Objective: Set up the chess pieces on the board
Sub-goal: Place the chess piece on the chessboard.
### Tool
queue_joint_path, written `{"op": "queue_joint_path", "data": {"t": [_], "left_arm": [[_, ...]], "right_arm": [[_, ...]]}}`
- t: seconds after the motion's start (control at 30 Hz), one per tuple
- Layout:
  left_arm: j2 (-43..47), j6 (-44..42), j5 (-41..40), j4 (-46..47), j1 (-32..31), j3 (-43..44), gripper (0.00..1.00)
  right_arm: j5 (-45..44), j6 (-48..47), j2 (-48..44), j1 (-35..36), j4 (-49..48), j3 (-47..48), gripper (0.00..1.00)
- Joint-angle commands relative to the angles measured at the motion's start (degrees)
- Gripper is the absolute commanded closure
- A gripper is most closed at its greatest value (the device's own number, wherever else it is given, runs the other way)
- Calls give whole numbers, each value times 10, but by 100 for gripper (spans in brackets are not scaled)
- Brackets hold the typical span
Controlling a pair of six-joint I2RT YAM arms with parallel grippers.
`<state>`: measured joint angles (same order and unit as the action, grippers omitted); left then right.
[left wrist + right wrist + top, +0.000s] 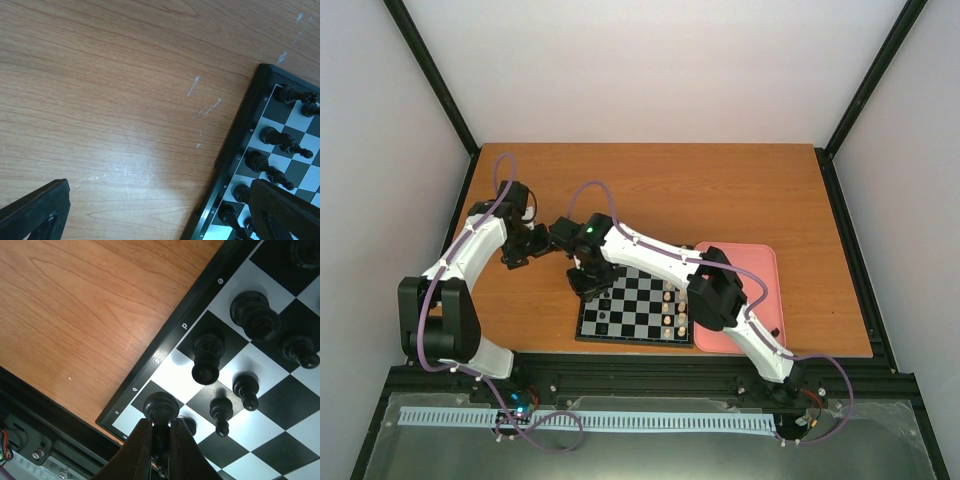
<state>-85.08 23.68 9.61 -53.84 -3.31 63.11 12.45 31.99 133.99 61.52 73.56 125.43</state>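
Right end effector [160, 425] pinches a small black round-headed chess piece [161, 406] over a square beside the lettered rim of the black-and-grey checked chessboard [630, 340], bottom centre of the wrist frame. Other tiny black chess pieces [208, 357] stand on squares nearby. Left end effector [160, 185], fingers spread wide, hangs over the brown wooden tabletop [720, 190] left of the board. A pink rectangular tray [760, 265] lies just beside the board's right edge.

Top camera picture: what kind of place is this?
Probably a robot lab booth: plain white walls and a black frame box in a wooden table, with a left arm and right arm bolted at its near edge.
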Motion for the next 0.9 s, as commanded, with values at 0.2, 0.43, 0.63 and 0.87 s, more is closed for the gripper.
{"op": "queue_joint_path", "data": {"t": [0.2, 0.43, 0.63, 0.87], "left_arm": [[3, 2, 9, 9, -4, -2, 0], [1, 1, 11, 10, -3, -2, 0], [1, 2, 12, 10, -3, -1, 0], [2, 1, 10, 8, -4, 1, 0]], "right_arm": [[3, -14, 29, -2, 5, 29, 97], [5, -18, 37, -2, 4, 24, 97], [-6, -14, 44, -7, 10, 25, 97], [-8, -17, 53, -10, 5, 29, 97]]}}
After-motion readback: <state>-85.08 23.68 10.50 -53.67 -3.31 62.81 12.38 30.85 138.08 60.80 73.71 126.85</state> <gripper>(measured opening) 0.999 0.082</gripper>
